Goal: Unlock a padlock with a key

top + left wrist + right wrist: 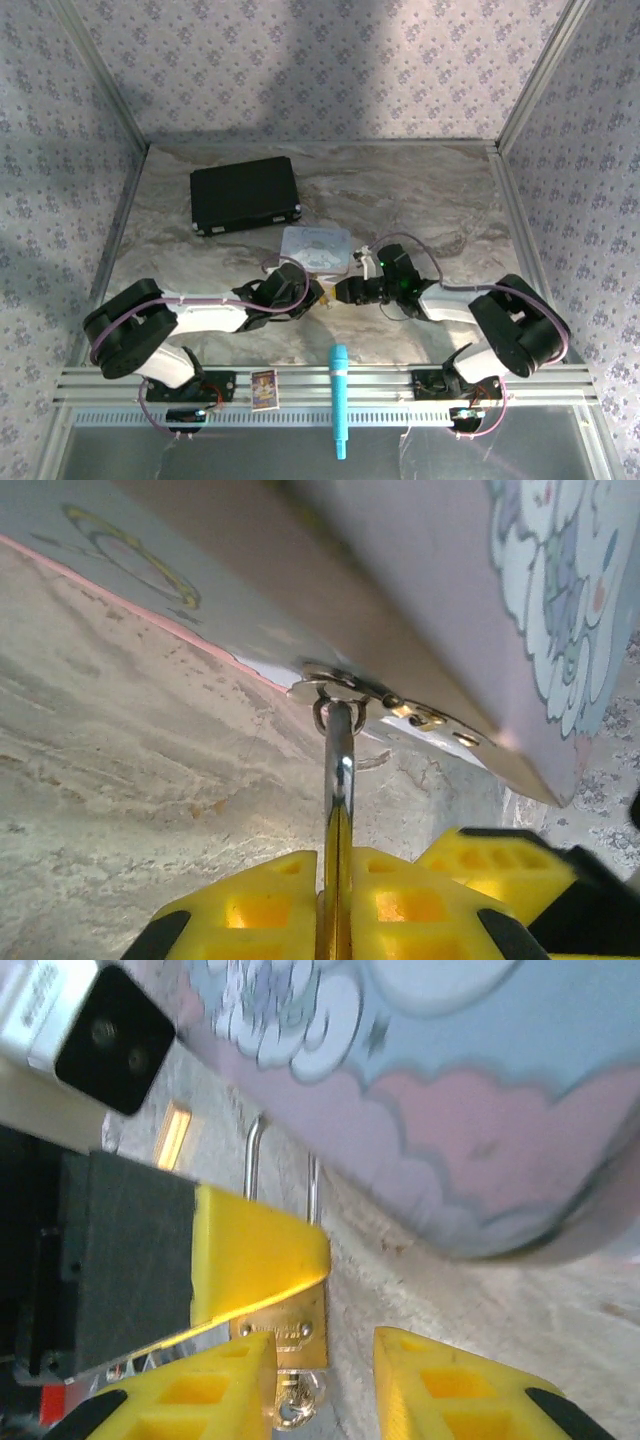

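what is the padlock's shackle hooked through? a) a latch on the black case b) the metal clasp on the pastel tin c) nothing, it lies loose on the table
b: the left wrist view shows the padlock with its shackle passing through the metal clasp on the pastel tin.

No legible text; stamped marks on the padlock (300, 1330) too blurred.
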Motion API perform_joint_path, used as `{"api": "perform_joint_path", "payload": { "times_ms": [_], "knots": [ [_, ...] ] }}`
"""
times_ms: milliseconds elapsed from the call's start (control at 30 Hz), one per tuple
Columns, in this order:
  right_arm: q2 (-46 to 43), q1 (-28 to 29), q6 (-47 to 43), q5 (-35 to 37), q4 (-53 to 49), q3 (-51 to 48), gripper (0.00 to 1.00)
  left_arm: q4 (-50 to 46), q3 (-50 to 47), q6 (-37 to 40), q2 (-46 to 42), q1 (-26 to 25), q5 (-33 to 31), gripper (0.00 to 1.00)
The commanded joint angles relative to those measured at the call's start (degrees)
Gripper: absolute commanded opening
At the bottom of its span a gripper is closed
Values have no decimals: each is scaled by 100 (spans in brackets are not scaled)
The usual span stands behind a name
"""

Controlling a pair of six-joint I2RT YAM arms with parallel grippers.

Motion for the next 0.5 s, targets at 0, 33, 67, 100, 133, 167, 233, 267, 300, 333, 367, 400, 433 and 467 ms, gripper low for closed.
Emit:
{"api": "perform_joint_path", "payload": {
  "times_ms": [0, 33, 67, 100, 133, 167, 233, 267, 300, 333, 367, 400, 433, 467],
  "knots": [
    [-117, 16, -39, 307, -390, 39, 32, -322, 15, 48, -161, -48, 149, 0],
    [-149, 19, -38, 325, -372, 17, 32, -328, 32, 59, -167, -44, 162, 0],
    [-195, 17, -39, 340, -360, -5, 32, -334, 43, 75, -181, -44, 163, 0],
    [-256, 22, -37, 360, -375, -13, 33, -381, 54, 102, -175, -46, 151, 0],
    [-327, 20, -37, 399, -409, -24, 33, -448, 76, 127, -175, -40, 151, 0],
    [-435, 27, -41, 423, -482, -24, 35, -511, 72, 127, -179, -27, 148, 0],
    [-646, 97, -352, 445, -681, 44, 41, -434, -46, 46, -200, -9, 152, 0],
    [-723, 205, -503, 502, -942, 137, 45, -353, -113, -12, -212, 3, 148, 0],
    [-778, 370, -704, 596, -1280, 290, 45, -286, -154, -37, -211, 17, 163, 0],
    [-823, 483, -802, 813, -1555, 400, 46, -304, -139, -24, -218, 33, 187, 0],
    [-891, 551, -853, 1100, -1824, 472, 47, -394, -105, 56, -242, 50, 211, 0],
    [-966, 547, -839, 1318, -1996, 506, 49, -575, -34, 182, -283, 67, 193, 0],
    [-1038, 516, -813, 1483, -2128, 539, 52, -813, 58, 330, -318, 78, 168, 0],
    [-1142, 478, -787, 1758, -2364, 614, 57, -1158, 199, 575, -353, 94, 147, 0]
  ]
}}
